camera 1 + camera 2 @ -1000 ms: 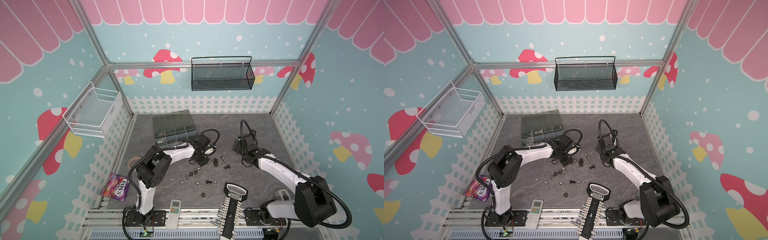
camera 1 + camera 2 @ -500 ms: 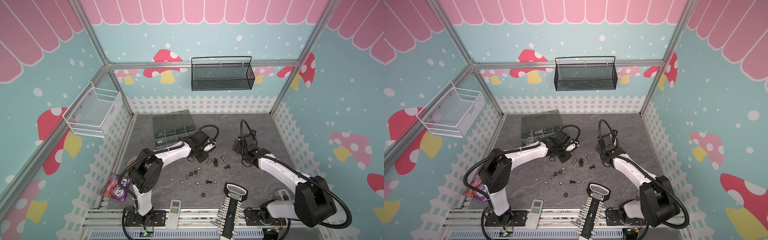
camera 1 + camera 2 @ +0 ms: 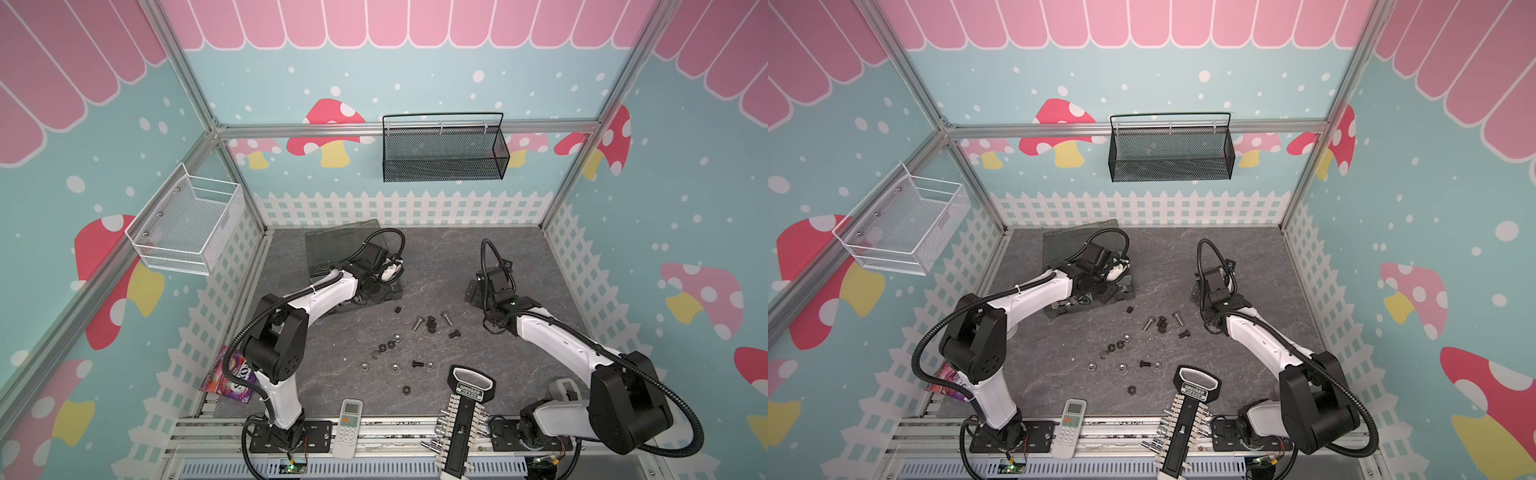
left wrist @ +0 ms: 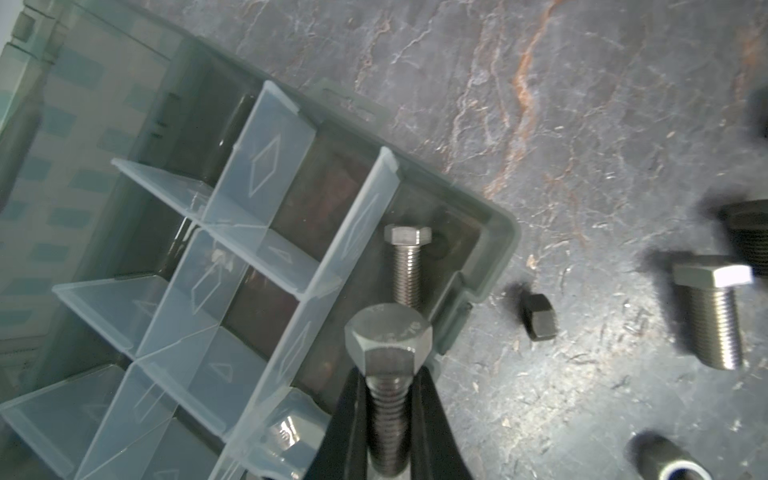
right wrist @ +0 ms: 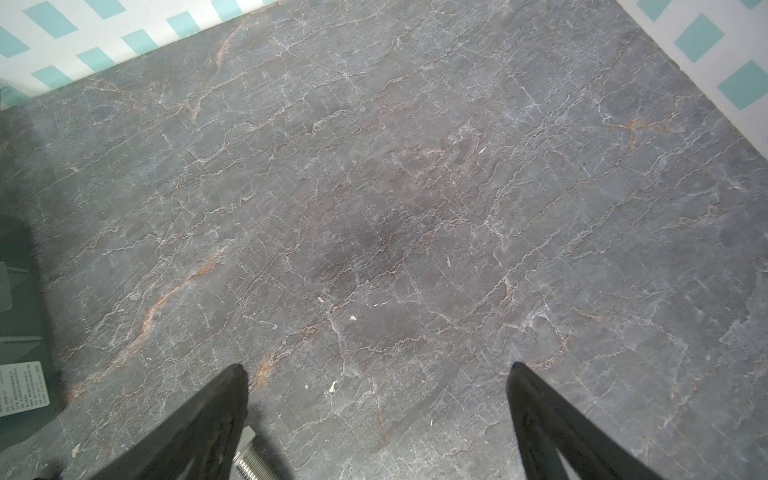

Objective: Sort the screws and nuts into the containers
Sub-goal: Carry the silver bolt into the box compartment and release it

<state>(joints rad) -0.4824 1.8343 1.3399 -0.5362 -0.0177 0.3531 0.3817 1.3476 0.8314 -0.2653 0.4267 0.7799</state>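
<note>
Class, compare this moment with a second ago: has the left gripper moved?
Yes. In both top views the left gripper has travelled away from the loose screws, toward the back-left, and is now over the organizer box, shut on a silver screw.

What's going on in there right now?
The left gripper is shut on a silver hex bolt, holding it above the corner compartment of the organizer box, where another silver bolt already lies. The right gripper hangs open over bare tabletop, holding nothing. Loose bolts and nuts lie scattered between the arms.
</note>
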